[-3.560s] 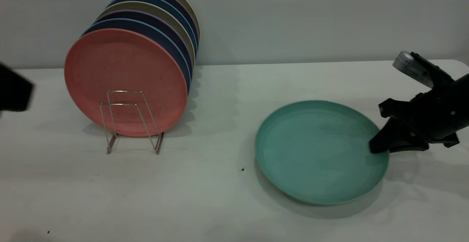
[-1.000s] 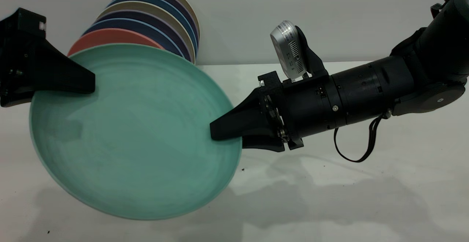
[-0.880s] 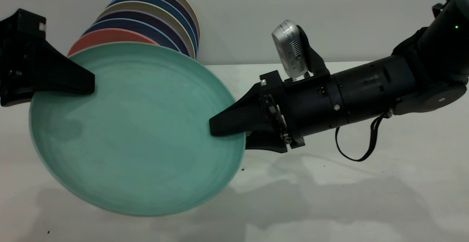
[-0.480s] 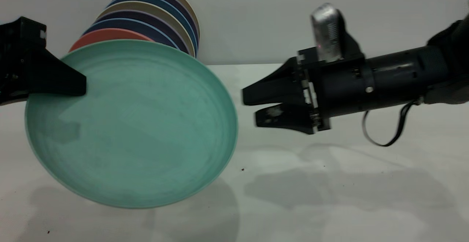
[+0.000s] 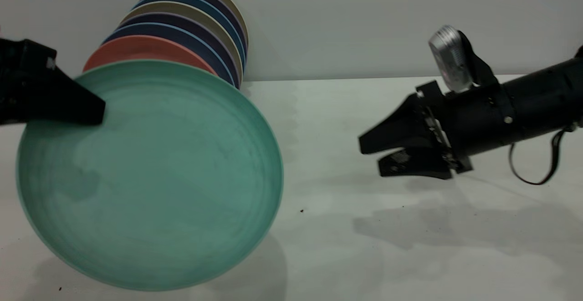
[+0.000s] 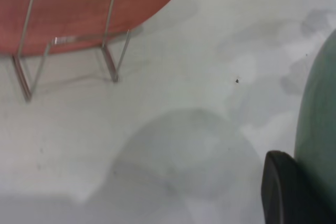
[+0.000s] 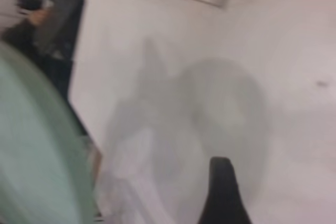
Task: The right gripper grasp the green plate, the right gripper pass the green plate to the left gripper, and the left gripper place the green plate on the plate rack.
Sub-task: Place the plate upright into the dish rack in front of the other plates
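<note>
Hanging in the air above the table (image 5: 410, 255), the green plate (image 5: 150, 173) is tilted with its face toward the exterior camera and is held only at its upper left rim; the left gripper (image 5: 86, 112) is clamped on that rim, one dark jaw lying over the face, and in the left wrist view a jaw is against the plate edge; this one-sided grip is probably why the plate droops low on its free side. The plate covers most of the plate rack (image 6: 68, 40) in the exterior view; the left wrist view shows the wire loops free in front of the salmon-pink plate (image 5: 136, 48), so an empty slot waits there; behind it stand the darker plates (image 5: 191, 23) in a row. The right gripper (image 5: 382, 153) is well apart to the right, above the table, its jaws parted and holding nothing; I judge the handover is finished and this arm has no more work. What remains is bringing the plate more upright and lowering it into the front loops.
</note>
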Action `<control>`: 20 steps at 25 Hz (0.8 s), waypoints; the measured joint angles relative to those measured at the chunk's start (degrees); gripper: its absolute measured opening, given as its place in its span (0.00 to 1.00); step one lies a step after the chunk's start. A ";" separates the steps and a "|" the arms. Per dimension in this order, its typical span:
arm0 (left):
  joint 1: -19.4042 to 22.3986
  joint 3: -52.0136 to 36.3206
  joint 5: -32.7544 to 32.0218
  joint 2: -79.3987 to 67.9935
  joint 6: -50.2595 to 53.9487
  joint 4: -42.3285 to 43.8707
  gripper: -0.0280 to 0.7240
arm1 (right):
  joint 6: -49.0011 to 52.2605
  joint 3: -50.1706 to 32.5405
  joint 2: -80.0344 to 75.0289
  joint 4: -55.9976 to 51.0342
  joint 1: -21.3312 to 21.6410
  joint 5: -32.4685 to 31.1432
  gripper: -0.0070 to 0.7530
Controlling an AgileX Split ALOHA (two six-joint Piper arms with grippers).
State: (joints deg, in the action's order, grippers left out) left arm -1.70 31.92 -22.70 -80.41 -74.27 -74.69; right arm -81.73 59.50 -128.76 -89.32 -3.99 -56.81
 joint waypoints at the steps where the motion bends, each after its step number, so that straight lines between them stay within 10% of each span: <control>1: 0.00 0.97 -0.29 0.00 0.22 1.92 0.11 | 0.83 0.00 0.00 1.00 0.55 0.56 0.76; 13: 0.00 18.22 -4.97 0.00 -6.27 34.27 0.11 | 8.63 0.00 6.49 14.80 2.73 12.30 0.71; 20: 0.00 22.29 -5.70 0.00 -27.74 36.68 0.11 | 12.69 0.00 7.41 19.73 2.73 15.75 0.71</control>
State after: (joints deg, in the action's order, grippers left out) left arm -1.70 54.21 -28.40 -80.41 -102.01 -38.00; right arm -69.04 59.50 -121.35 -69.58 -1.26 -41.06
